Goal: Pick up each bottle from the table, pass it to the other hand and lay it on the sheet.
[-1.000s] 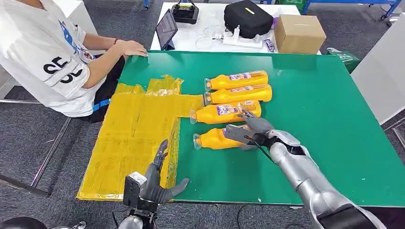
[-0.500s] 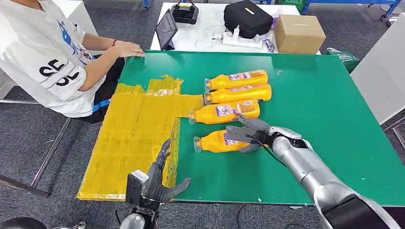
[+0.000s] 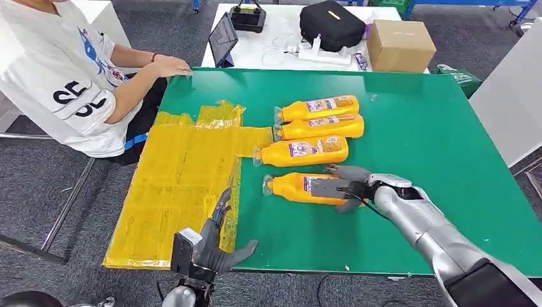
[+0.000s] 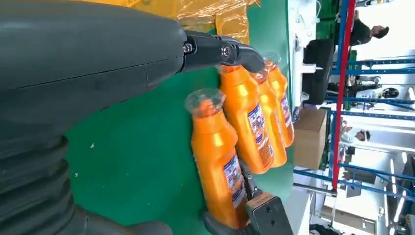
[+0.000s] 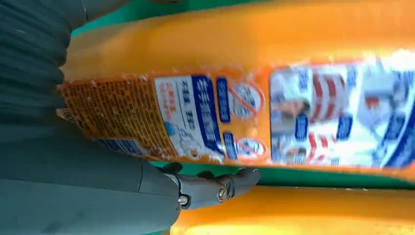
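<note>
**Right hand on nearest orange bottle; left hand idle at table edge**

Bottles: four orange ones lie on their sides on the green table [image 3: 409, 128], caps toward the yellow sheet [image 3: 176, 176], stacked as a row from far to near. The nearest bottle [image 3: 300, 188] sits slightly apart from the other three. The third bottle [image 3: 300, 152] has its cap just touching the sheet's edge; the two far bottles [image 3: 317, 107] lie side by side, touching.

Right hand [image 3: 342, 187] wraps the base end of the nearest bottle, fingers over the far side and thumb under the near side. In the right wrist view the fingers [image 5: 215, 188] curl around the labelled body of this bottle [image 5: 274, 98], with the neighbouring bottle just beyond. Whether the bottle is lifted off the table or resting on it, I cannot tell.

Left hand [image 3: 214, 240] hovers at the near table edge beside the sheet's near corner, fingers spread and thumb out, holding nothing. From the left wrist view, the row of bottles [image 4: 244, 117] is seen past the fingertip.

Surroundings: a person in a white T-shirt [image 3: 57, 77] sits at the left side, one hand [image 3: 169, 65] flat on the far table corner. Behind, a white table carries a black bag [image 3: 332, 24], a cardboard box [image 3: 399, 43] and a tablet [image 3: 224, 37].
</note>
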Controlling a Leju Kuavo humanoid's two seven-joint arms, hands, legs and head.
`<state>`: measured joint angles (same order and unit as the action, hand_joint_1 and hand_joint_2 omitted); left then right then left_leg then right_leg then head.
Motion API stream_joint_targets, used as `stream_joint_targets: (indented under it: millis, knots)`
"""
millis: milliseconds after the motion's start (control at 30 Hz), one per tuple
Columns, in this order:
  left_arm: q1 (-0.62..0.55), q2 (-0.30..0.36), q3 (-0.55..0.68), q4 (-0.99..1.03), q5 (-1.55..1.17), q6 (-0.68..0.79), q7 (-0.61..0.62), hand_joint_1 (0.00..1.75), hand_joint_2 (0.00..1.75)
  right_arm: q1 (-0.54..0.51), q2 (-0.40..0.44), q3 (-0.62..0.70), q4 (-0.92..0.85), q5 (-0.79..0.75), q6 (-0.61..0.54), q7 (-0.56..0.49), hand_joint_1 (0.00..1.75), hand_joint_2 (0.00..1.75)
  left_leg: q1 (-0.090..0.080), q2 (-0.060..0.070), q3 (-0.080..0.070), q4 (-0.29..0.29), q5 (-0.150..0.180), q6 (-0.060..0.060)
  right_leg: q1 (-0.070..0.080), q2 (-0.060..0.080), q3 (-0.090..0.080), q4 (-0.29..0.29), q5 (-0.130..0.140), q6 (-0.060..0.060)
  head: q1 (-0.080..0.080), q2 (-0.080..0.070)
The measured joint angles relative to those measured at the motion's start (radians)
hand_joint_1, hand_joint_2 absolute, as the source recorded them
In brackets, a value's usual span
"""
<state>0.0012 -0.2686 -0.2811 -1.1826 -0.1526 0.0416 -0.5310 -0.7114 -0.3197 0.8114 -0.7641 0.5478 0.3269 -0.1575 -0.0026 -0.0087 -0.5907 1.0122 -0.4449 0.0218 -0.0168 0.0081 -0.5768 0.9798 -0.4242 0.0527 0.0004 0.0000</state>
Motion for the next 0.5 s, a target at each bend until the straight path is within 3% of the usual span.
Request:
stream_joint_targets:
  millis: [300,333,367,400,467,500]
  knots:
    - [-0.004,0.0,-0.006,0.009,0.003,0.0,0.002,0.0,1.75,0.003,-0.04,0.044,0.0,-0.031,0.045,0.026,0.09,1.75,0.0,-0.001,0.0,0.0,0.0,0.0,0.0,-0.001,0.001,0.0,0.0,0.0,0.0,0.0]
    - [-0.005,0.0,-0.007,0.01,0.004,0.0,0.003,0.0,1.75,0.002,-0.045,0.053,0.0,-0.032,0.049,0.029,0.17,1.75,0.0,0.0,0.001,0.0,0.0,0.0,0.0,0.0,0.001,0.0,0.0,0.0,0.0,0.0]
    - [-0.007,0.0,-0.007,0.013,0.005,0.001,0.003,0.0,1.75,0.001,-0.05,0.064,0.0,-0.033,0.05,0.032,0.54,1.75,0.0,0.0,0.001,0.0,0.0,0.0,0.0,0.0,0.001,0.0,0.0,0.0,0.0,0.0]
    - [-0.009,0.0,-0.009,0.015,0.005,0.003,0.004,0.0,1.75,0.001,-0.054,0.074,0.0,-0.031,0.047,0.034,1.15,1.75,0.0,0.0,0.001,0.0,0.0,0.0,0.0,0.0,0.001,0.0,0.0,0.0,0.0,0.0]
    - [-0.013,-0.002,-0.01,0.02,0.008,0.008,0.006,0.0,1.75,0.001,-0.054,0.097,0.005,-0.028,0.013,0.048,1.73,1.75,0.0,0.0,0.002,0.0,0.0,0.0,0.0,0.0,0.002,0.0,0.0,0.0,0.0,0.0]
    - [-0.013,-0.002,-0.01,0.021,0.01,0.008,0.007,0.0,1.75,0.003,-0.051,0.105,0.008,-0.026,-0.014,0.057,1.73,1.75,0.0,0.0,0.003,0.0,0.0,0.0,0.0,0.0,0.003,0.0,0.0,0.0,-0.001,0.0]
